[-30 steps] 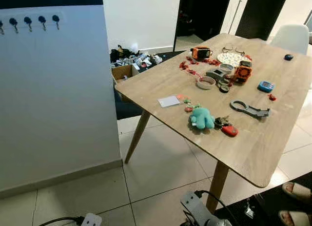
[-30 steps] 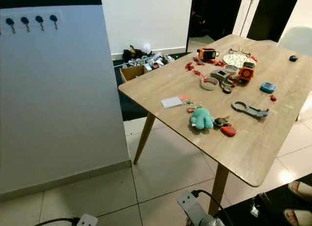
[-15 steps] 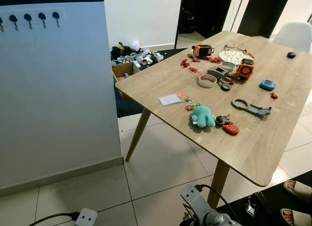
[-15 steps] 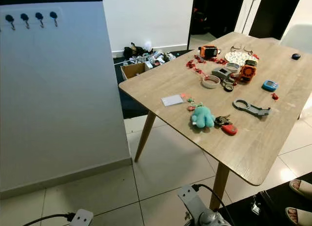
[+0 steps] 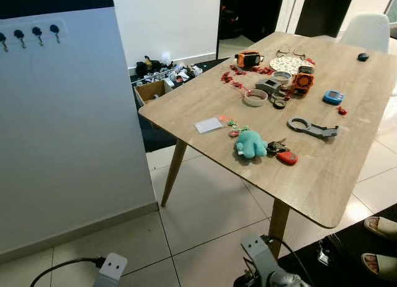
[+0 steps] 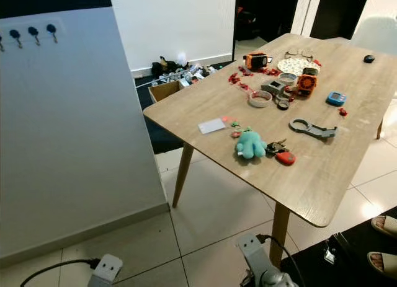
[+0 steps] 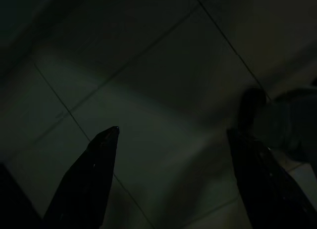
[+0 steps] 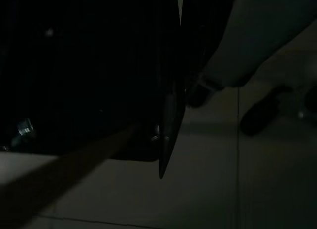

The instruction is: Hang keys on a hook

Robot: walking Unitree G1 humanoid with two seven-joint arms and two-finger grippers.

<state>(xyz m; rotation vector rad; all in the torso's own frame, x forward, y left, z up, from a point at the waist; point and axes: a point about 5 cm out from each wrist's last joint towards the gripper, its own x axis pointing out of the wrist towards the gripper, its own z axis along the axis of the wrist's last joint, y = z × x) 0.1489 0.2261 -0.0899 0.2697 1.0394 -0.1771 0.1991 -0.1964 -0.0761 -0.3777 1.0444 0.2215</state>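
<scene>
The keys (image 5: pixel 277 147) lie on the wooden table (image 5: pixel 329 175) near its front edge, joined to a teal plush toy (image 5: pixel 250 143) and a red fob (image 5: pixel 286 157). A row of dark hooks (image 5: pixel 37 33) sits high on the white wall panel (image 5: pixel 68 132) at the far left, well apart from the table. In the dark left wrist view my left gripper (image 7: pixel 173 131) hangs open above floor tiles, holding nothing. My right gripper (image 8: pixel 162 173) hangs low in shadow beside a dark shape.
The table also carries a white card (image 5: pixel 208 124), a grey tool (image 5: pixel 312 128), a tape roll (image 5: pixel 254 98), orange gadgets (image 5: pixel 303 82) and a blue device (image 5: pixel 333 97). A cluttered box (image 5: pixel 152 88) stands behind it. A person's sandalled feet (image 5: pixel 379 228) rest at bottom right. A black cable (image 5: pixel 62 267) is attached to each of my arms.
The whole picture has shifted a little to the left, so the camera has moved. The keys and other things on the table lie where they were.
</scene>
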